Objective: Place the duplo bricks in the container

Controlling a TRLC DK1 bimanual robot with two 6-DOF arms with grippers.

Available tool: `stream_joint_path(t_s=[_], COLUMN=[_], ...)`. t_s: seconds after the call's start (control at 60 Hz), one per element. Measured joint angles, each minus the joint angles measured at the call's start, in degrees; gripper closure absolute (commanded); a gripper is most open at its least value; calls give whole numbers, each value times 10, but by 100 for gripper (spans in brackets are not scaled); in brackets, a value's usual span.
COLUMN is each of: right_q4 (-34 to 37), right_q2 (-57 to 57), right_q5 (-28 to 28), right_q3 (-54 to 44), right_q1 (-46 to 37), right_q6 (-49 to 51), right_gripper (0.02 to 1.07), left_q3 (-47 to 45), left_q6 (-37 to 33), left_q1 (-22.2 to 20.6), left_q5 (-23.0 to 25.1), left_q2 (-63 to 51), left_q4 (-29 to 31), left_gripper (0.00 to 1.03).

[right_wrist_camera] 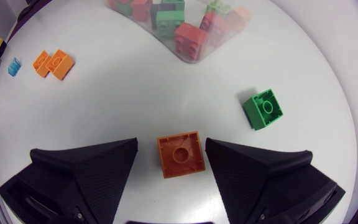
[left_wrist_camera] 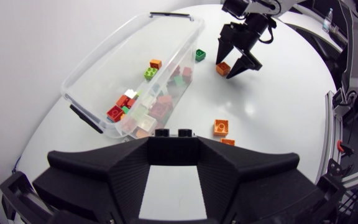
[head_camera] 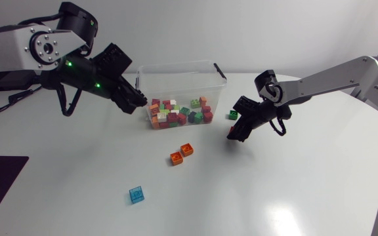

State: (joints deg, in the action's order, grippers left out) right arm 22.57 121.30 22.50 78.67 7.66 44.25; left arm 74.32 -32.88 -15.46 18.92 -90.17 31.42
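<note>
Duplo bricks (head_camera: 179,111) heaped red, green, orange and white in clear open-topped container (head_camera: 179,65), more lying loose on white surface (head_camera: 287,190).
Right pincer (right_wrist_camera: 171,142) released, spread to either side of square orange brick (right_wrist_camera: 180,154) with a ring at its centre. Green brick (right_wrist_camera: 263,109) near, just beside container's end. Two orange bricks (head_camera: 186,149) touching in front of container, blue brick (head_camera: 136,194) farther out. Left pincer (head_camera: 135,101) at container's left wall; partly open, empty.

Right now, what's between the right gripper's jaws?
One small orange plastic duplo brick, lying on the white table between the open jaws of the right gripper; clearest in the right wrist view.
</note>
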Motion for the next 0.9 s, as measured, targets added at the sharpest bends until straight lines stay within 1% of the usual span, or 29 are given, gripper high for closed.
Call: stream_joint_path(t_s=[0.083,0.133,0.183,0.2,0.417,0.55,0.667,0.783,0.85,0.867,0.883,0.9], right_q4=[2,2,3,3,6,25,44,64,75,79,82,83], right_q2=[9,10,10,10,9,-6,-55,-106,-132,-141,-146,-151], right_q5=[0,2,2,2,2,-5,-14,-16,-15,-15,-16,-16], right_q3=[0,2,2,2,2,-1,-10,-12,-12,-12,-12,-12], right_q1=[1,1,1,1,1,1,1,6,14,18,20,22], right_q6=[5,8,10,11,12,12,12,10,8,6,5,3], right_gripper=[50,59,71,73,76,76,76,76,76,76,76,76], left_q3=[20,31,40,43,82,106,133,145,156,161,167,171], left_q6=[10,15,18,21,47,70,84,102,115,118,120,122], left_q1=[1,1,1,1,1,4,8,8,8,8,8,8], left_q5=[2,3,3,3,3,3,3,3,-5,-10,-14,-17], left_q2=[-6,-14,-23,-26,-69,-103,-142,-170,-185,-189,-194,-197], left_q4=[-1,-4,-5,-6,-42,-73,-89,-118,-136,-138,-141,-142], left_gripper=[61,61,61,61,60,60,60,57,50,43,39,29])
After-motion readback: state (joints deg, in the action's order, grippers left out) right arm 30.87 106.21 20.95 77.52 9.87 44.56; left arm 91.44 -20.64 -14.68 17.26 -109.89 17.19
